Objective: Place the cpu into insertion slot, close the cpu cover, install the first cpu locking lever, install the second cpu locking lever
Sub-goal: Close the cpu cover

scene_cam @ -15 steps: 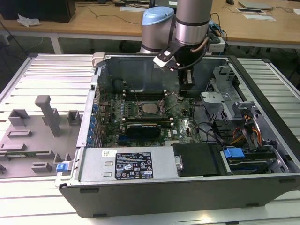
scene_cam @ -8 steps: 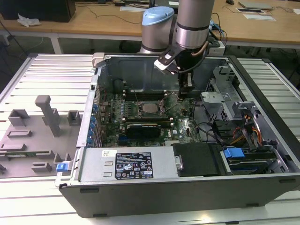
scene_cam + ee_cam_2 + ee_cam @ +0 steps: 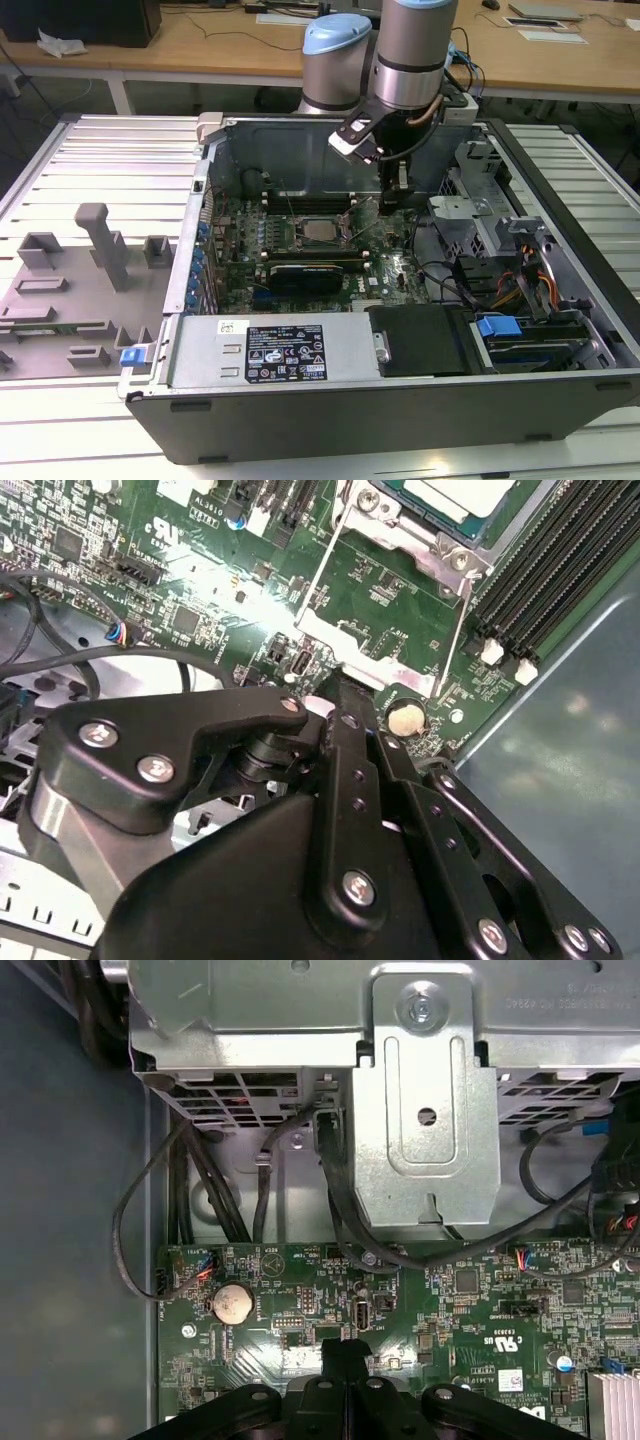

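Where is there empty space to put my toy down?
Bare ribbed table lies beyond the grey blocks, on the exterior view's left of the computer case, and along the case's front. Inside the case it is crowded with circuit board, cables and the gripper.

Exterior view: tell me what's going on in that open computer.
A robot arm is working inside the open computer case. The cpu already lies on the motherboard, with the cpu cover framing it. The end effector, its fingers together and holding nothing, sits low beside the socket area, close to the coin battery. I cannot tell whether the locking levers are latched.
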Controlling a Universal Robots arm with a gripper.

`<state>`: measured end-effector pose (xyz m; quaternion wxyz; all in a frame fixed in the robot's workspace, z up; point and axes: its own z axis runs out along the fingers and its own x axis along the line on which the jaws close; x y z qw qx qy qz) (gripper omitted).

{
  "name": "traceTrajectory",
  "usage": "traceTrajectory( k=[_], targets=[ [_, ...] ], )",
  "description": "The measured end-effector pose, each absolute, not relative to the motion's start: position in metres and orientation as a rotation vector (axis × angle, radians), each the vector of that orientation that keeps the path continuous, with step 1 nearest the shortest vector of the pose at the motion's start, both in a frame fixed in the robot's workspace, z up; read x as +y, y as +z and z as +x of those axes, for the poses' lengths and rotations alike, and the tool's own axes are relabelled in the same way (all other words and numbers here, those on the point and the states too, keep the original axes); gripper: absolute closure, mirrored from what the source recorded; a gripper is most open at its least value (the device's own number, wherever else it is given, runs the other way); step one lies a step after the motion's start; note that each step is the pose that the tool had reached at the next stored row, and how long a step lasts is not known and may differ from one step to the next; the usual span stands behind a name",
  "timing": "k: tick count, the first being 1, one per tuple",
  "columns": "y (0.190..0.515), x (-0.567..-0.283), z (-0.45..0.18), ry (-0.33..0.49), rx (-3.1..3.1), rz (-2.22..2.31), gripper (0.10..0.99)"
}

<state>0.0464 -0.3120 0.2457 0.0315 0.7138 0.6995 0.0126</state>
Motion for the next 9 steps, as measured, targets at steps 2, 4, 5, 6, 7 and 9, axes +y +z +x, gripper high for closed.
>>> traceTrajectory(
  k=[2, 4, 5, 6, 7, 9],
  targets=[
    [0.2455, -0.312, 0.0466, 0.026, 2.161, 2.205, 0.98],
    [0.2454, -0.312, 0.0469, -0.003, 2.175, 2.218, 0.98],
    [0.2453, -0.312, 0.0472, -0.019, 2.183, 2.226, 0.98],
    [0.2451, -0.312, 0.0476, -0.045, 2.195, 2.238, 0.98],
    [0.2451, -0.312, 0.0479, -0.064, 2.204, 2.247, 0.98],
    [0.2451, -0.312, 0.048, -0.071, 2.207, 2.25, 0.98]
  ],
)
